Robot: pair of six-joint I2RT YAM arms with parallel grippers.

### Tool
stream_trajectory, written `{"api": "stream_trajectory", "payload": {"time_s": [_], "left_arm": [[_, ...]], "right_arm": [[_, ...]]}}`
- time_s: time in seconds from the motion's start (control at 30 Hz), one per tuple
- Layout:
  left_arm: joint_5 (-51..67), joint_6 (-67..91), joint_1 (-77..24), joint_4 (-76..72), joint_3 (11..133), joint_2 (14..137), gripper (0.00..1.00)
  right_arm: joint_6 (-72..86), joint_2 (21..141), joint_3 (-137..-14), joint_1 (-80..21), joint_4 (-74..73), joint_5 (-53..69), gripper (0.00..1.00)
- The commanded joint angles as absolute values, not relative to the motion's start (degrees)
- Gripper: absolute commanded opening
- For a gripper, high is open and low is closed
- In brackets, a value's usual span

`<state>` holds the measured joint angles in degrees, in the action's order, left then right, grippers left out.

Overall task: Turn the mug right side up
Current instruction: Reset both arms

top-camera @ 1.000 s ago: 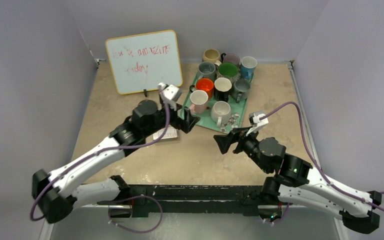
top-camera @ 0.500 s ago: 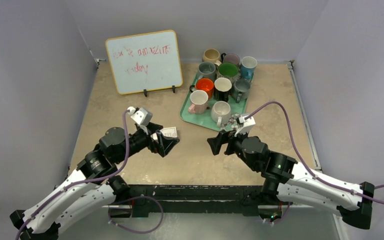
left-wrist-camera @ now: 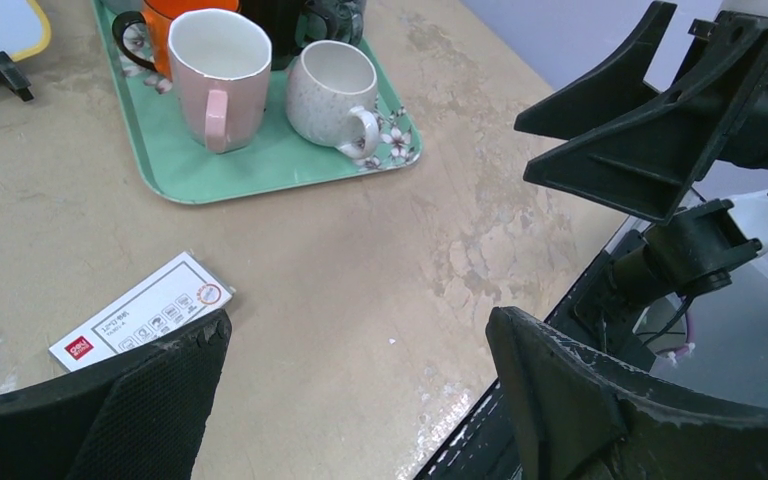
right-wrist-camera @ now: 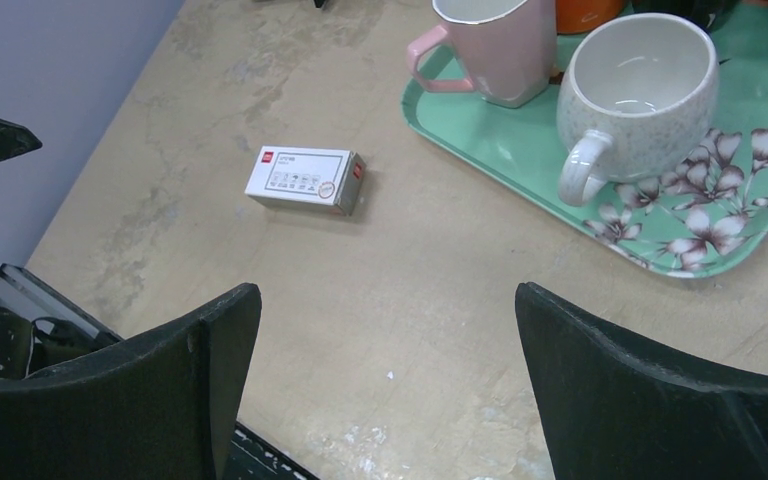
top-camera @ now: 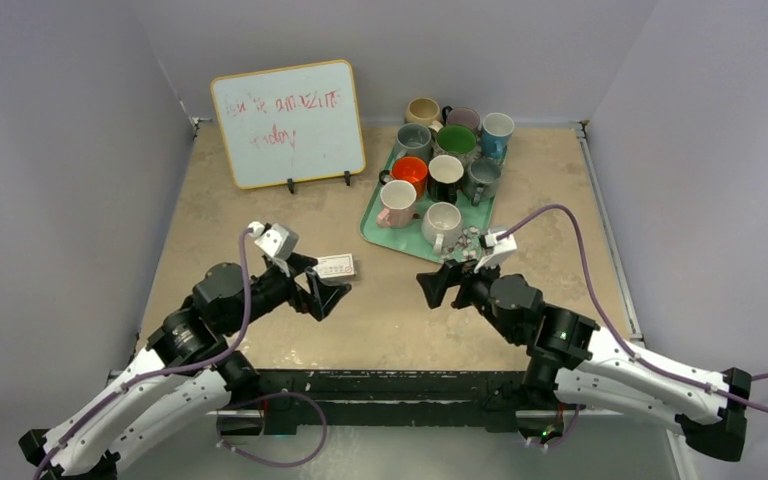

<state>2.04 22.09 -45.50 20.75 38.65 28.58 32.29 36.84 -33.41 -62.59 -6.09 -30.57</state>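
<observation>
Several mugs stand mouth-up on a green floral tray (top-camera: 372,226) at the back centre. Nearest the arms are a pink mug (top-camera: 397,203) and a white speckled mug (top-camera: 441,225). Both also show in the left wrist view, pink (left-wrist-camera: 218,75) and speckled (left-wrist-camera: 332,95), and in the right wrist view, pink (right-wrist-camera: 495,45) and speckled (right-wrist-camera: 635,85). I see no mug upside down. My left gripper (top-camera: 325,295) is open and empty over bare table, short of the tray. My right gripper (top-camera: 438,285) is open and empty, facing it, just in front of the tray's near corner.
A small white box (top-camera: 334,266) lies on the table beside my left gripper; it also shows in the right wrist view (right-wrist-camera: 305,180). A whiteboard (top-camera: 288,123) stands at the back left. The table's near edge and black rail (top-camera: 390,385) run on the near side of both grippers.
My left gripper has drawn back from the tray's left edge towards the near side and now hovers past the white box. My right gripper has shifted slightly left. Both stay open.
</observation>
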Motion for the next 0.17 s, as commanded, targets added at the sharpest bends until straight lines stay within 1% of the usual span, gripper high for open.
{"api": "stream_trajectory", "payload": {"time_s": [0.0,0.13], "left_arm": [[1.45,22.69,-45.41,20.74,37.88,27.31,1.00],[1.00,22.46,-45.38,21.59,37.80,26.60,1.00]], "right_arm": [[32.03,37.85,-35.50,-62.45,-4.47,-32.89,0.99],[32.33,39.20,-36.20,-62.49,-4.64,-33.31,0.99]]}}
